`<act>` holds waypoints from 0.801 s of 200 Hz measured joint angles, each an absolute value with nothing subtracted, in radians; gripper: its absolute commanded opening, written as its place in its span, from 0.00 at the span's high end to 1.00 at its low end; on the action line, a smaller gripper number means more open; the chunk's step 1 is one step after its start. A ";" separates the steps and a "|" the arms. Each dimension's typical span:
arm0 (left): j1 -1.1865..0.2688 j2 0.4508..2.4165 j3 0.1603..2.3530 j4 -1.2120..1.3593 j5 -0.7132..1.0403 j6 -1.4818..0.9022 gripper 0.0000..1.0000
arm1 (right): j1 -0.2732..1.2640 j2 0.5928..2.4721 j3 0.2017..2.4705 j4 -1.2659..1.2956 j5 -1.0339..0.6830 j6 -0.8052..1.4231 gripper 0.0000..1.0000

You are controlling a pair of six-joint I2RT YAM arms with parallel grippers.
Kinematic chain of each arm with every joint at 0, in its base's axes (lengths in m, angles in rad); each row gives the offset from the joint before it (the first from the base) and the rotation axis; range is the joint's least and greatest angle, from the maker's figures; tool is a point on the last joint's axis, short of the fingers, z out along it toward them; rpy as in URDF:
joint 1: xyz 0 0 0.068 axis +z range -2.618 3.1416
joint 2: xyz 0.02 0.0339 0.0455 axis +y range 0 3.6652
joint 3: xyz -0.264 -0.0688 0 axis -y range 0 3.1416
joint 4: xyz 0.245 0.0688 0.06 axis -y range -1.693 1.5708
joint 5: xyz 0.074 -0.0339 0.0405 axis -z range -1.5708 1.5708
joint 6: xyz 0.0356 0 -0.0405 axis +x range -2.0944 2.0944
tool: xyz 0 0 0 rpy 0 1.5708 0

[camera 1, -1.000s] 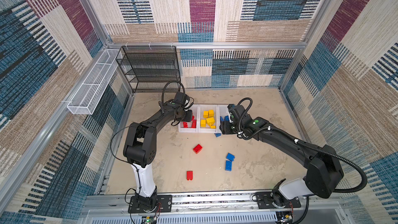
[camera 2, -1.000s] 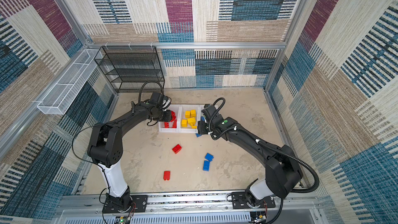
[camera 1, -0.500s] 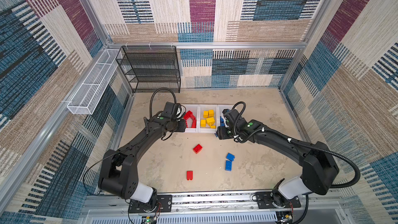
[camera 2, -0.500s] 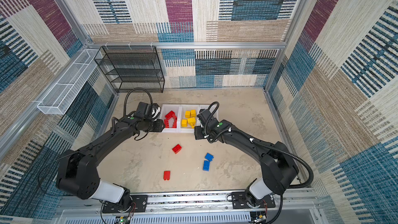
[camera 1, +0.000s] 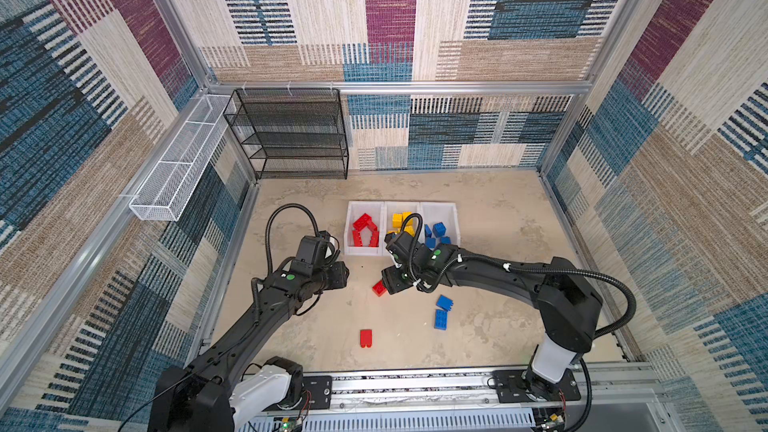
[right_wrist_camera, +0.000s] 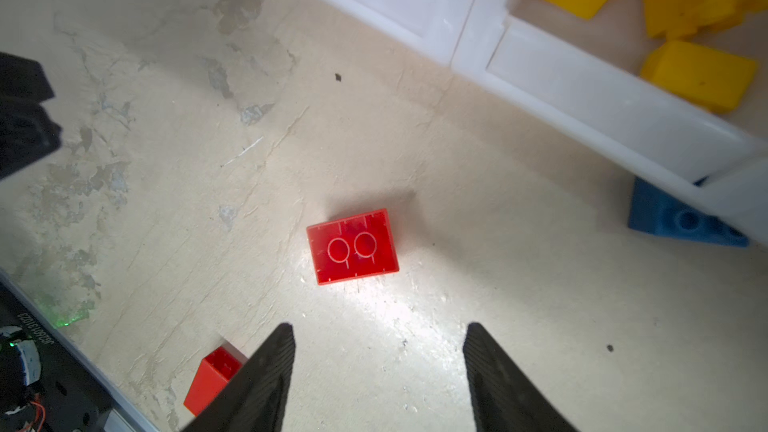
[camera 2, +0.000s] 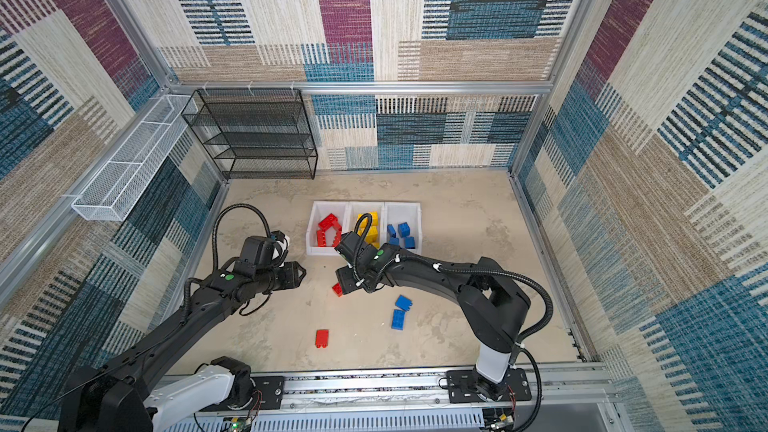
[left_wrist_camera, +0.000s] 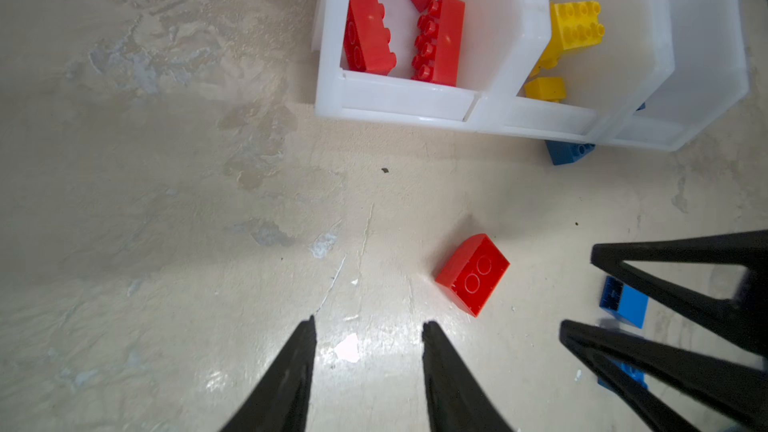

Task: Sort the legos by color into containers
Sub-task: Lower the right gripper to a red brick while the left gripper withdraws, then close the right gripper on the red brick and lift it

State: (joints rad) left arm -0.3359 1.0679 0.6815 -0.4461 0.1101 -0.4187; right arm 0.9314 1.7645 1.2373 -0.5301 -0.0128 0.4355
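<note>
Red is the colour in play. Farthest out from the row of three white plastic bins (left_wrist_camera: 399,97), toward the arm bases, a flat red oblong brick (camera 1: 365,337) lies on the tabletop. A blue oblong brick (camera 1: 441,320) and a blue square brick (camera 1: 444,302) sit a little closer to the bins.

Closer again is what I judge to be the target, a short red plastic brick (right_wrist_camera: 352,246). It is flipped so its hollow, two-ringed underside faces up, and it lies apart from the bins' front wall.

The right gripper (right_wrist_camera: 379,328) hangs just short of it, fingers spread wide and empty. The brick lies straight ahead of the gap, its longer side roughly parallel to the line between the fingertips, so the fingers would span its length.

The left gripper (left_wrist_camera: 370,322), fingers parted and empty, has the brick ahead but off to one side. The right arm looks nearer.

Against the bins' front wall, outside, rests a blue wedged brick (right_wrist_camera: 681,218).
</note>
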 measured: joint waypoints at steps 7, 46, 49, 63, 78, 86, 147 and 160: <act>-0.336 1.060 0.673 -0.444 0.110 -0.426 0.54 | 0.937 1.774 1.242 -0.531 -0.013 0.434 0.30; -0.336 1.026 0.630 -0.439 0.107 -0.458 0.54 | 0.954 1.852 1.301 -0.540 -0.016 0.400 0.27; -0.336 1.024 0.628 -0.439 0.107 -0.461 0.54 | 0.955 1.858 1.306 -0.542 -0.016 0.398 0.26; -0.336 1.012 0.612 -0.438 0.108 -0.472 0.54 | 0.957 1.889 1.332 -0.545 -0.016 0.389 0.25; -0.336 0.999 0.598 -0.437 0.110 -0.478 0.54 | 0.962 1.919 1.357 -0.548 -0.016 0.375 0.25; -0.336 0.991 0.590 -0.437 0.110 -0.483 0.54 | 0.962 1.934 1.369 -0.552 -0.016 0.367 0.24; -0.336 0.945 0.543 -0.423 0.110 -0.514 0.54 | 0.963 2.037 1.482 -0.614 0.013 0.308 0.25; -0.336 0.942 0.538 -0.421 0.111 -0.520 0.54 | 0.963 2.049 1.497 -0.630 0.027 0.294 0.26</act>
State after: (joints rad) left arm -0.3359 0.9421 0.5377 -0.4206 0.1108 -0.5201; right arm 0.9627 2.0495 1.4967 -0.6296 0.0269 0.2939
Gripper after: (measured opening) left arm 0.460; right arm 0.753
